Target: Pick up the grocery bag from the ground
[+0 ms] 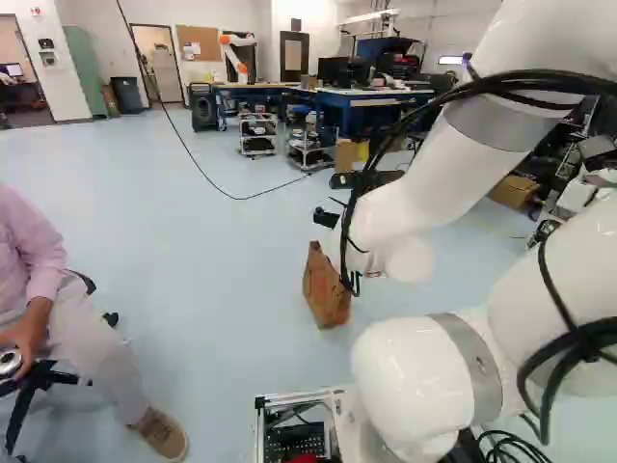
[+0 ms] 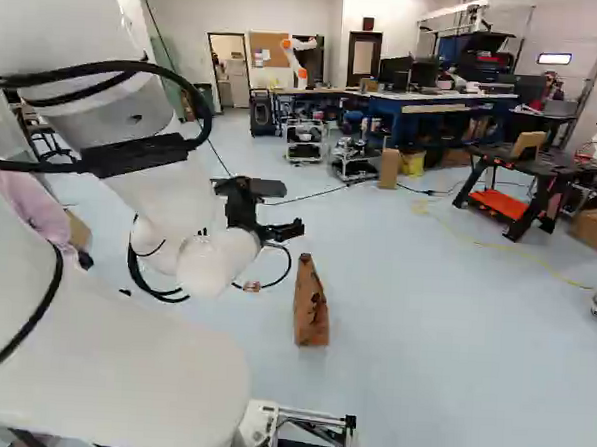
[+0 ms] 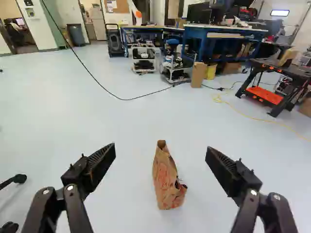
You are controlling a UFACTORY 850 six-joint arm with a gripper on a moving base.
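On the pale blue floor (image 3: 116, 126), an upright paper bag and a spread gripper (image 2: 278, 228)

Ahead of the gripper, the brown paper grocery bag with red print (image 3: 167, 182) stands on the floor, narrow at its top and wider at its base, with a small dark patch low on one side. In the wrist view it shows between the two black ribbed fingers (image 3: 103, 162), which are parted wide; neither touches it, and nothing is grasped. In the right base view the bag is right of and below the gripper, with the white jointed arm (image 2: 211, 264) to its left; in the left base view it shows just left of the arm's hanging black cables.

Beyond the bag, a long thin black cable (image 3: 124, 99) curves over the floor, and a yellow cord (image 3: 243, 115) runs off to the right of the right base view. Farther back, a tall brown cardboard box (image 3: 198, 75) stands beside a yellow bin (image 3: 211, 72), near a white wheeled cart (image 3: 144, 59) and a blue workbench (image 3: 218, 41). A black work stand with an orange shelf (image 3: 265, 95) is to the right of these in the right base view. At the far wall, another robot, white with orange joints (image 2: 298, 58), rises behind the benches.
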